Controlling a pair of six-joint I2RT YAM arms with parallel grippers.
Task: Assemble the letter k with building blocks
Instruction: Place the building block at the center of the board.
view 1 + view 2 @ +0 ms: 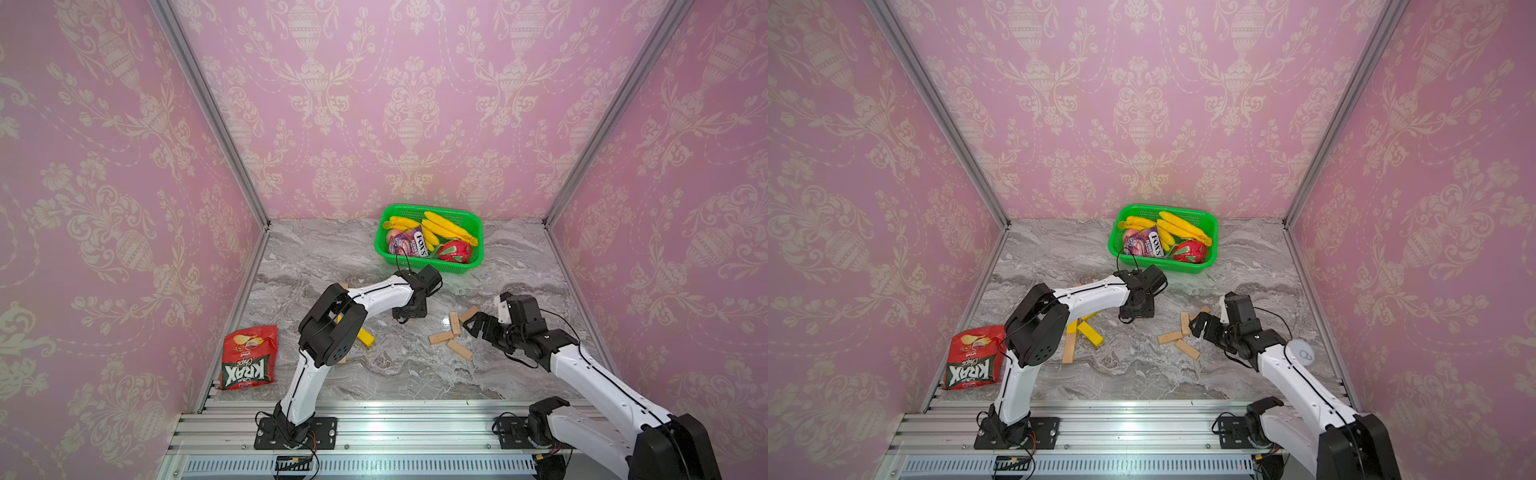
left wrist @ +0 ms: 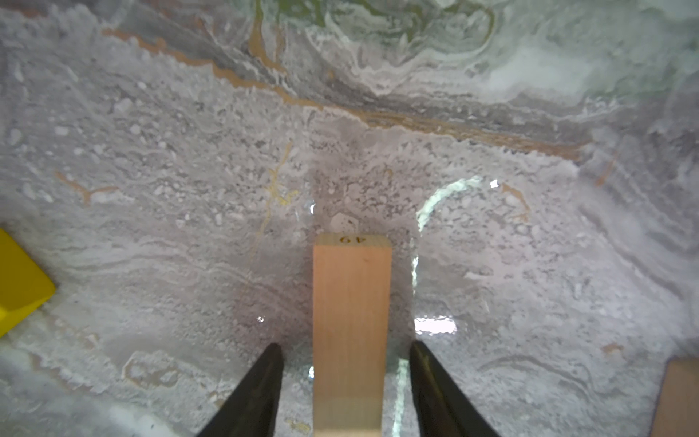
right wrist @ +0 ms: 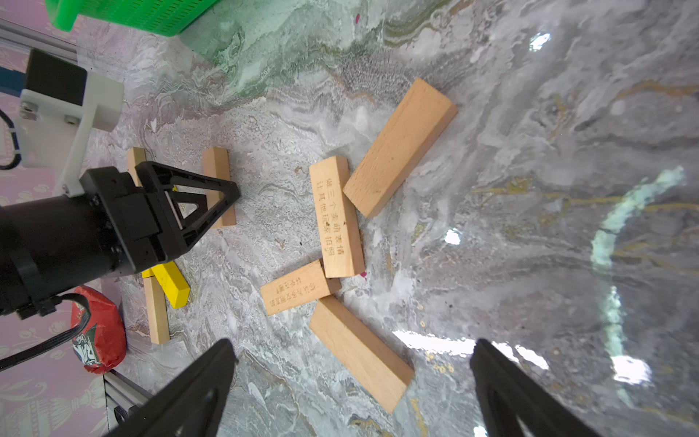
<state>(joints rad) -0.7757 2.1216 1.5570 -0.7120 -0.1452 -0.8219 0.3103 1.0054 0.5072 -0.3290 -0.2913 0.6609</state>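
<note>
My left jaws part open astride wood bar (image 2: pixel 351 321), not gripping; it lies flat on table (image 2: pixel 151 189) btw yellow bars (image 1: pixel 1090 333) & tan pile (image 1: pixel 1170 338). Right jaws wide, empty. Risk: crooked lift-off, tip knocks it askew.

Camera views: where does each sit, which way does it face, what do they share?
Top views: high above the robot, facing down onto the marble table; left arm and right arm show.
Left wrist: faces down past the open left gripper at one wood block.
Right wrist: faces past the open right gripper at four wood blocks, with more blocks beyond.
Shared: the four wood blocks, in both top views.
</note>
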